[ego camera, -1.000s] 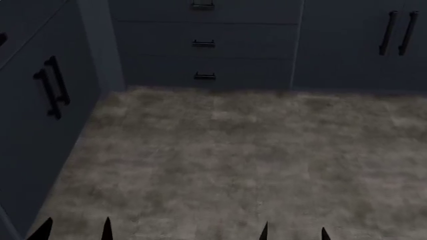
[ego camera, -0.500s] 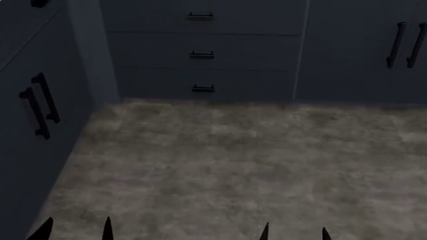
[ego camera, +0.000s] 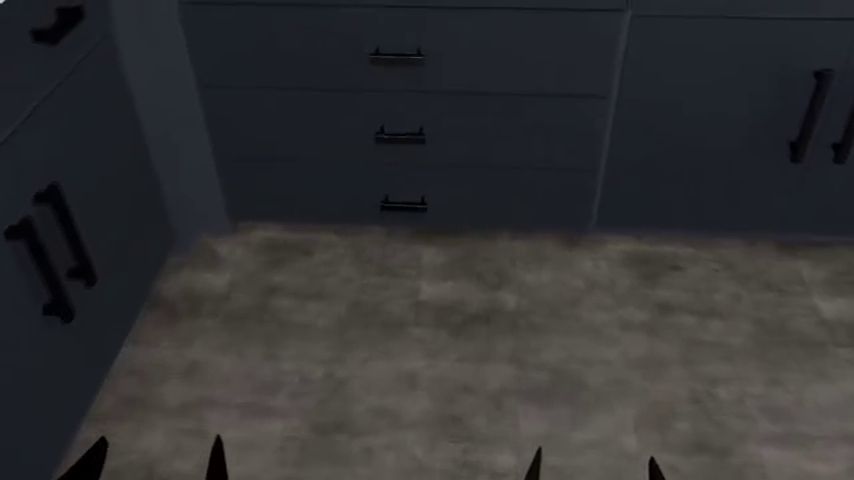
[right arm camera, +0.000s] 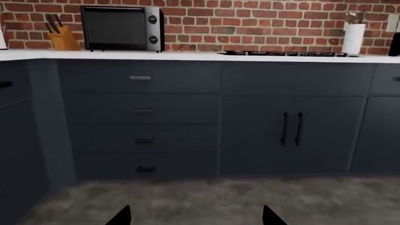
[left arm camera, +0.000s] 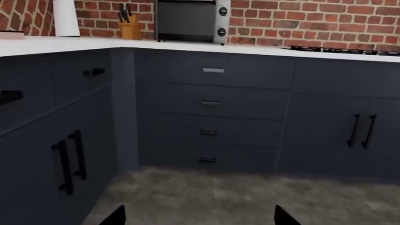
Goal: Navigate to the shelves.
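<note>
Both tools, left tool (ego camera: 150,458) and right tool (ego camera: 591,465), tips apart; no shelves visible, only dark drawers (ego camera: 400,130).

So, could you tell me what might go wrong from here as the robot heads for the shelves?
1. No shelves are in view; only a corner of dark cabinets, so it may be facing a dead end.
2. The left cabinet doors sit close beside the left gripper, so turning could clip their handles.
3. Driving ahead risks hitting the drawer stack.
</note>
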{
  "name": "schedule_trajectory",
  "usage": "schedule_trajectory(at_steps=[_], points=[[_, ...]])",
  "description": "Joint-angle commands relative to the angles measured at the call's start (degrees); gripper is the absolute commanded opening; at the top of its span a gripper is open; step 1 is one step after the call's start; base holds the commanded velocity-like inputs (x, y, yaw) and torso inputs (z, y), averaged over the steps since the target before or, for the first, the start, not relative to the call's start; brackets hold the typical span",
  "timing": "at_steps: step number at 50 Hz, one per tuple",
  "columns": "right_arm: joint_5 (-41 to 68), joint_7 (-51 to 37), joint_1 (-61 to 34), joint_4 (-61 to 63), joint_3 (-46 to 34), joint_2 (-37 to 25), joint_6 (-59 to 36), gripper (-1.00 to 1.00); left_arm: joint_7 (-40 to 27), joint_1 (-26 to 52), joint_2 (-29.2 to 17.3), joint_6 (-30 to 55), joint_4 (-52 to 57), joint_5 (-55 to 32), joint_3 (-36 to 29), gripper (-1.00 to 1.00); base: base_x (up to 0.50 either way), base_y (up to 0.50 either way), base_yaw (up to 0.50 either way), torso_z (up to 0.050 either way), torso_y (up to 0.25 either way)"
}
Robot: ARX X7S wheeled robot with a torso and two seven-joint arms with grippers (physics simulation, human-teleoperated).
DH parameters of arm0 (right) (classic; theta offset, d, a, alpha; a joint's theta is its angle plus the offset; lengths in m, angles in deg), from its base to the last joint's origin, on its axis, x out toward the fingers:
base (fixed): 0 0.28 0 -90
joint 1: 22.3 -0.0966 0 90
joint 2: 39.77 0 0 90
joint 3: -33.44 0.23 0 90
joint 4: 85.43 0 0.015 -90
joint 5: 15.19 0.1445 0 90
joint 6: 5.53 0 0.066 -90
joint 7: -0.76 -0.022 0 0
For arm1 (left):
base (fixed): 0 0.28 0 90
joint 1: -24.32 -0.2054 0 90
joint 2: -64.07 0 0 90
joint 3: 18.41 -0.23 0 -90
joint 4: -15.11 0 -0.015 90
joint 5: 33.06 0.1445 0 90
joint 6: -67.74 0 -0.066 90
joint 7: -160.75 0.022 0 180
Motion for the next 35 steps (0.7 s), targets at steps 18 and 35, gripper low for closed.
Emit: schedule_trajectory(at_steps=[18,35], points=[[0.6,0.1,-0.3,-1.3,-0.3,-0.4,1.5,1.00,-0.4,0.4,0.1,-0.6,-0.9,-0.3,-0.7,1.00,0.01,-0.39,0.00,0.000,0.000],[0.7,-0.1,-0.5,-1.8,-0.7,-0.5,2.1,1.00,-0.4,0.7,-0.1,-0.9,-1.3,-0.7,-1.0,1.00,0.02,-0.45,0.00,0.000,0.001]])
